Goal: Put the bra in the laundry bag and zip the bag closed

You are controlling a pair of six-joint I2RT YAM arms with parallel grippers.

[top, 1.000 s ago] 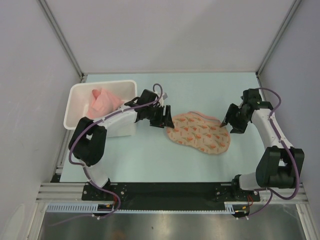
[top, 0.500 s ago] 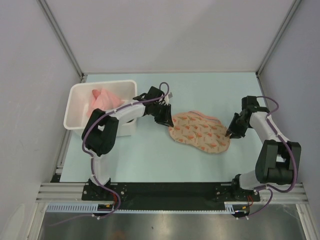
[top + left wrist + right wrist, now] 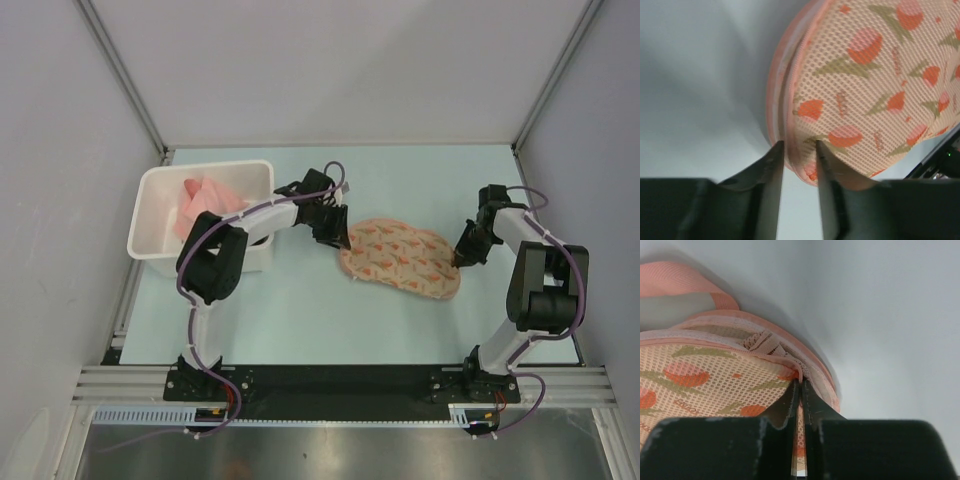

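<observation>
The laundry bag (image 3: pixel 400 258), peach mesh with an orange flower print, lies flat on the table's middle. My left gripper (image 3: pixel 338 238) is at its left end. In the left wrist view the fingers (image 3: pixel 776 165) straddle the bag's pink rim (image 3: pixel 799 162), which fills the gap between them. My right gripper (image 3: pixel 464 253) is at the bag's right end, pinched shut on the rim by the zipper (image 3: pixel 801 374). A bit of beige lace of the bra (image 3: pixel 762 342) peeks out of the opening there; the rest of it is hidden inside the bag.
A white plastic bin (image 3: pixel 160 195) holding a pink cloth (image 3: pixel 205 200) stands at the left, close behind my left arm. The bag's pink carry loop (image 3: pixel 680 282) lies on the table along its back edge. Grey walls enclose the table on three sides.
Both grippers have moved onto the bag's ends and the right one has closed there. The right arm has come down. The bag lies much as it did before.
</observation>
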